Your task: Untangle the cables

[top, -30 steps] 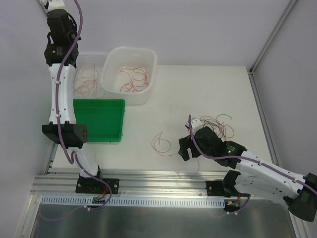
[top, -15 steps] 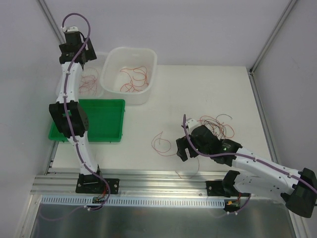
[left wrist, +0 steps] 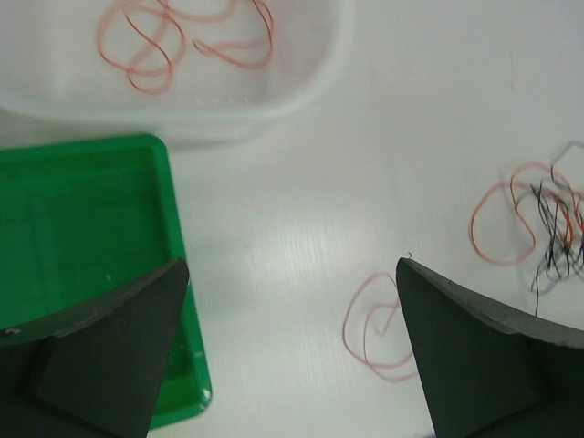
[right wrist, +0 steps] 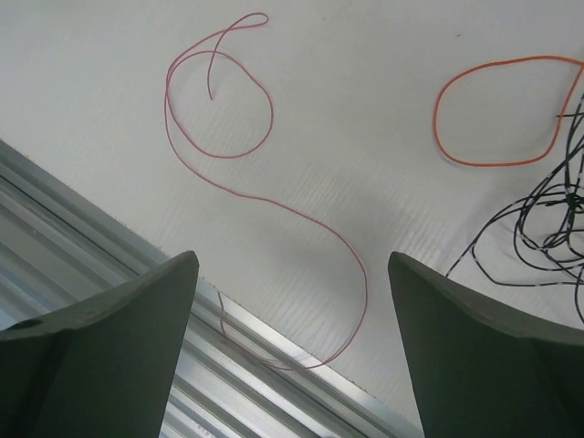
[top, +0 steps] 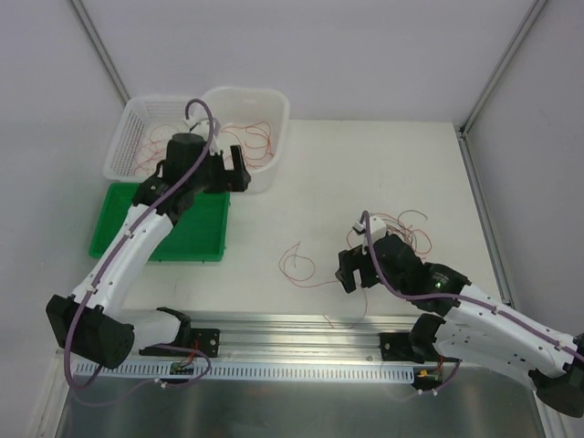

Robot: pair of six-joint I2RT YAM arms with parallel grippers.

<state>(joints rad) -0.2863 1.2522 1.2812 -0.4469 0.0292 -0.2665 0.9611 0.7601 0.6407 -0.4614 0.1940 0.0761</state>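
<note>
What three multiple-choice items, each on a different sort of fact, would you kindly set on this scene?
1. From above, the green tray lies: A left, nearer the arms than the white basket; B far right; C centre.
2. In the right wrist view, the closed loop beside the black wires is: A blue; B orange; C green.
3. The left gripper is: A shut on a wire; B shut, empty; C open, empty.
Key: 1 A, it borders the basket's near side; 2 B, it is plainly orange; 3 C, its jaws stand wide apart, nothing held.
</note>
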